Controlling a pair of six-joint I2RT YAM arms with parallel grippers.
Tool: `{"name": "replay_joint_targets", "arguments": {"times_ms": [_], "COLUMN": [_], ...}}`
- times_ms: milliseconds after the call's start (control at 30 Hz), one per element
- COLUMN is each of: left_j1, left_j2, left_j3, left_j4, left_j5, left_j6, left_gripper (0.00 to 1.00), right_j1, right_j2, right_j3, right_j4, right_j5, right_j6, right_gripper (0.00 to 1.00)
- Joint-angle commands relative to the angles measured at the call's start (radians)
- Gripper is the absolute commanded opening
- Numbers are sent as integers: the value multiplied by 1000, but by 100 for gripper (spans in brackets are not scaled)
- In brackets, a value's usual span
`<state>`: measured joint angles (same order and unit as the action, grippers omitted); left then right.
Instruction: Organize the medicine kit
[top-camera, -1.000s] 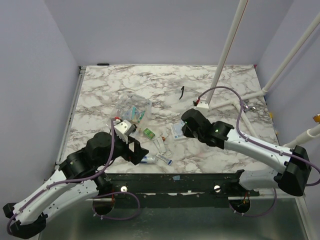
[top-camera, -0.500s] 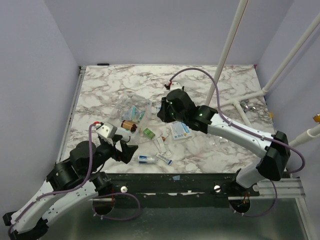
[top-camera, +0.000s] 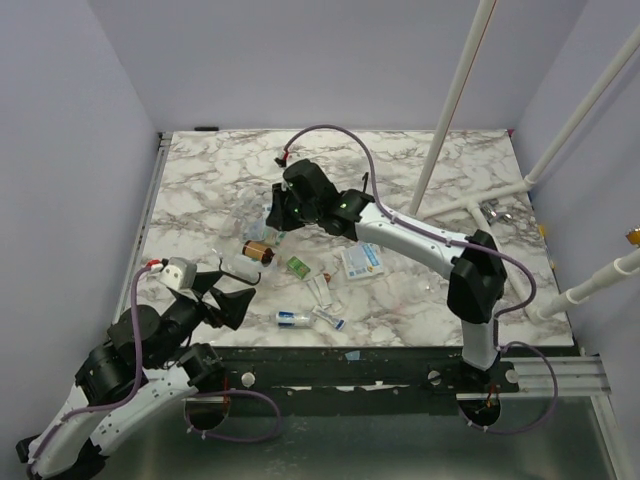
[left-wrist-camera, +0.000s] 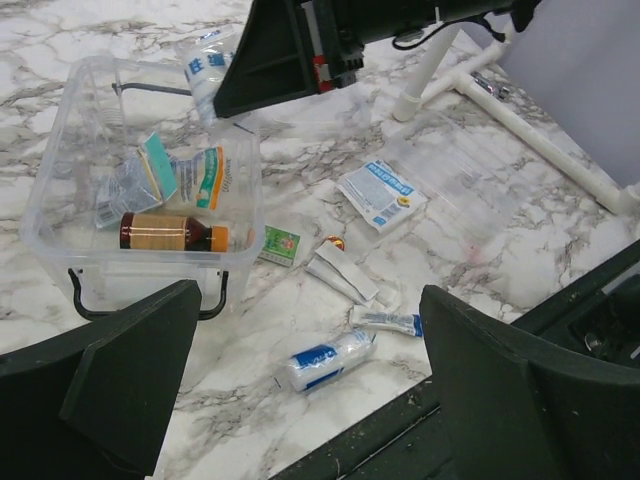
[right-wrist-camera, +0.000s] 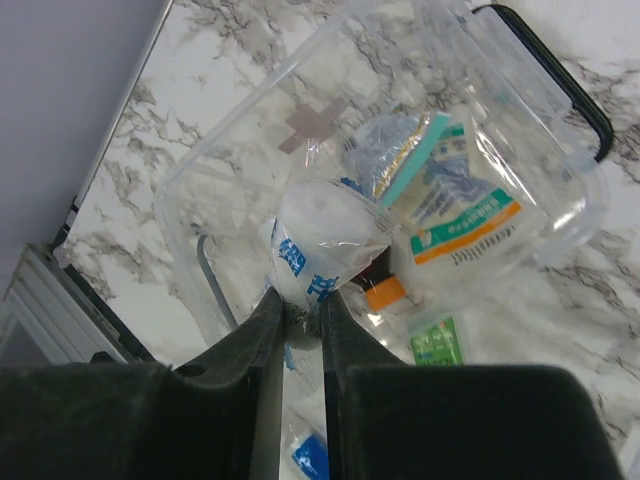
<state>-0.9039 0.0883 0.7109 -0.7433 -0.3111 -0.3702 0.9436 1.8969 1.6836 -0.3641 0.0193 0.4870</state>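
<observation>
White roll (right-wrist-camera: 322, 240) tight in end effector (right-wrist-camera: 298, 303)

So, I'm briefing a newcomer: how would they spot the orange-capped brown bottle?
Find the clear plastic box on the marble table. Against its near wall lies the brown bottle on its side, the only bottle among clear plastic packets.

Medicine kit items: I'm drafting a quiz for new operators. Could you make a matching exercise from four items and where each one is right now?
1. brown bottle
2. wrapped gauze roll
3. green packet
4. blue-and-white roll

A. on the table, beside the box's corner
B. held by the right gripper over the box
C. lying inside the clear box
D. on the table near its front edge

Pairs: 1-C, 2-B, 3-A, 4-D
</observation>
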Motion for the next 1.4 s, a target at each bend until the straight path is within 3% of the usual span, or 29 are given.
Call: {"name": "replay_joint_targets", "arguments": {"times_ms": [0,500,733,1067,1367], "left_j1": [-3,-3,-3,-3,-3], "left_j2": [-47,-155,-141,-142,-103], "left_j3": [-42,-68,-67,-69,-67], "left_j4": [-1,11,10,10,12], "left_j5": [-47,-78,-74,-79,-73], "left_j6": [-2,7,8,7,7], "left_gripper": [94,96,96,96,96], "right_j1": [9,10,8,8,8], "right_j2": [134,420,489,416,217], "right_j3": [134,374,433,398,294], "right_j4": [-13,-27,-32,13,4], "right_j5": [-60,-23,28,51,173], "right_j6": [79,232,253,222,75], "right_gripper": [11,18,36,50,58]}}
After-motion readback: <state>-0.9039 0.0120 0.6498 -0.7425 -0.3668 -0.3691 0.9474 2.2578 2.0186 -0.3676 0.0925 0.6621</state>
